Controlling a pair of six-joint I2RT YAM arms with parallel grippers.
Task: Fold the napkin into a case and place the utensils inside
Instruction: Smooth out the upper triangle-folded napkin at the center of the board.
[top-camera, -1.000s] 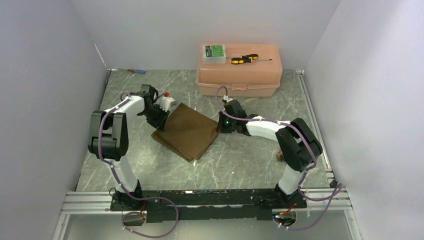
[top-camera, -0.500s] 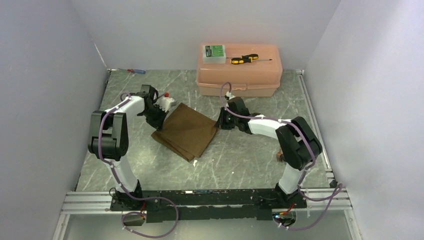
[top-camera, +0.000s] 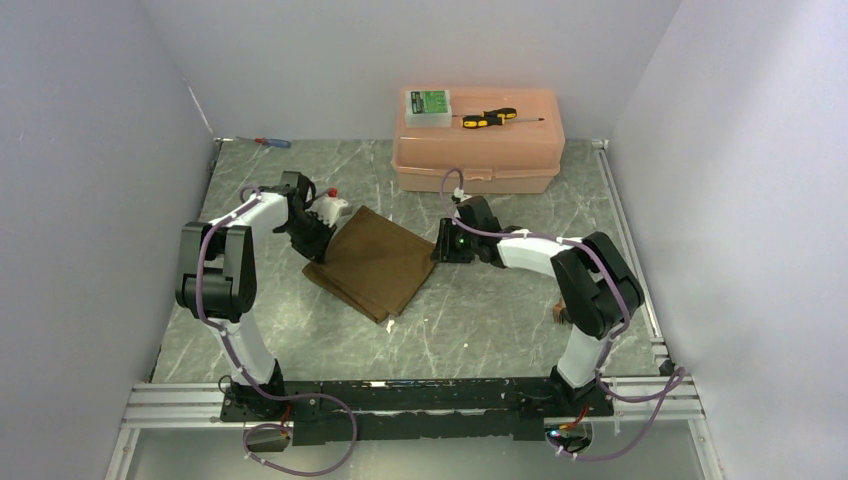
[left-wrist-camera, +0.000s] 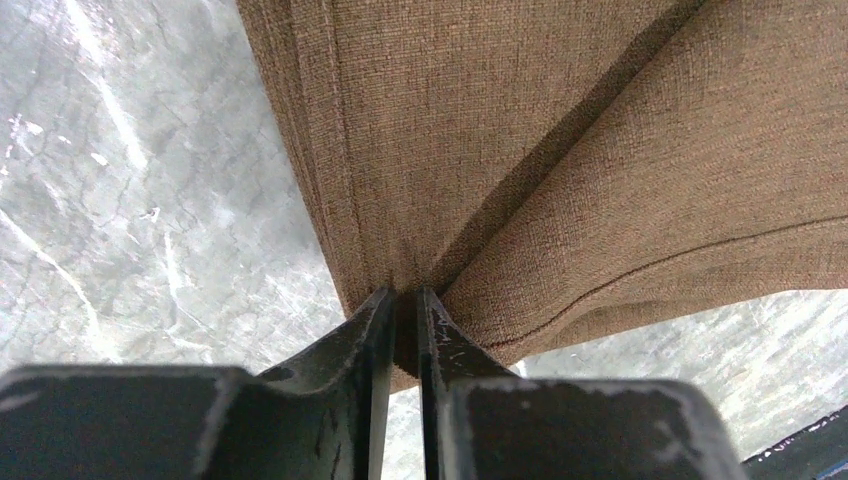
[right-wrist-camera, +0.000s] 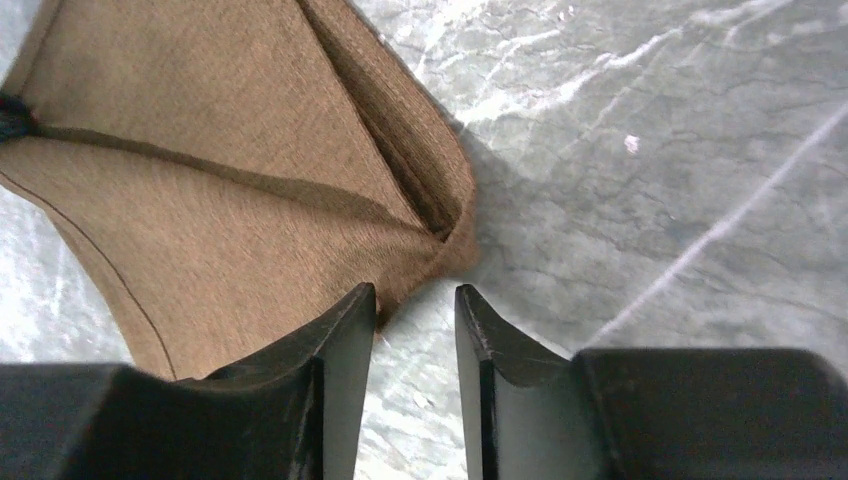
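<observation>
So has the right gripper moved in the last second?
Yes, slightly: the right gripper backed off the napkin toward the pink box.

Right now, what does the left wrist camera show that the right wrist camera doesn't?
Only the left wrist view shows the left gripper pinched shut on a corner of the dark-brown woven napkin, with the cloth creased toward the pinch. Only the right wrist view shows the right gripper, its jaws apart with nothing between them, just short of another napkin corner. Both show the brown cloth on the grey marbled table.
</observation>
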